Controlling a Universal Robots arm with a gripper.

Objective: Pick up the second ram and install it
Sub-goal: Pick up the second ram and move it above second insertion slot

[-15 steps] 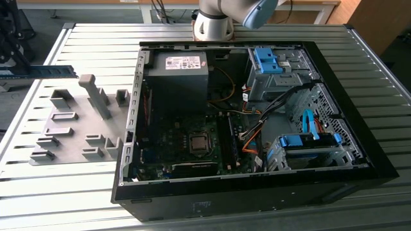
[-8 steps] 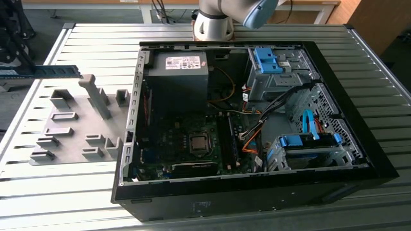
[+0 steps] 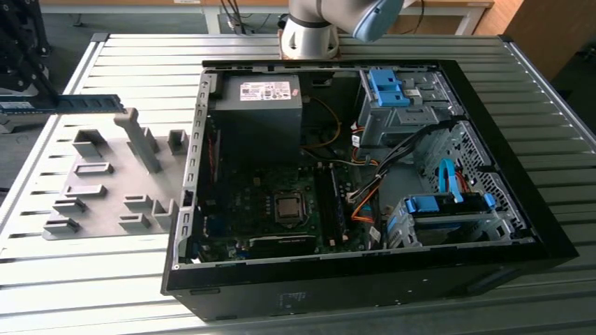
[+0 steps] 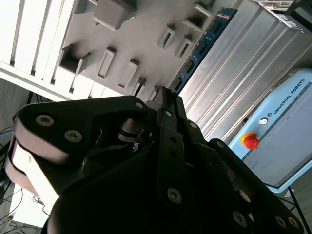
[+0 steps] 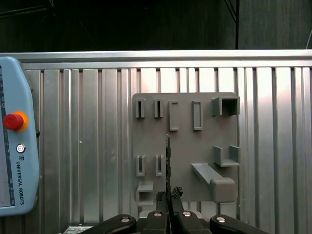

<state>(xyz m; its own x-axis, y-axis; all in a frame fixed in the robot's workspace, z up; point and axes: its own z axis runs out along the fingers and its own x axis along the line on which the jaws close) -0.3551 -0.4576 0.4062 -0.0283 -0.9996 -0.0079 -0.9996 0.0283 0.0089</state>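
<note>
The second ram (image 3: 89,103) is a thin green-blue stick hanging level above the far end of the grey fixture plate (image 3: 102,188), at the exterior view's left. My gripper (image 5: 169,194) is shut on the middle of it. In the first wrist view the ram (image 5: 167,161) appears edge-on as a thin dark line rising from the fingertips over the plate (image 5: 185,146). The second wrist view shows the stick (image 4: 200,48), with its row of dark chips, reaching out from the gripper (image 4: 165,97) past the plate's edge.
An open computer case (image 3: 521,209) lies on the slatted metal table (image 3: 121,279) on the exterior view's right, with motherboard (image 3: 279,209), power supply (image 3: 256,112) and blue drive latches (image 3: 442,204) inside. A pale-blue teach pendant (image 5: 14,146) lies beside the plate. The arm's base (image 3: 312,31) stands behind the case.
</note>
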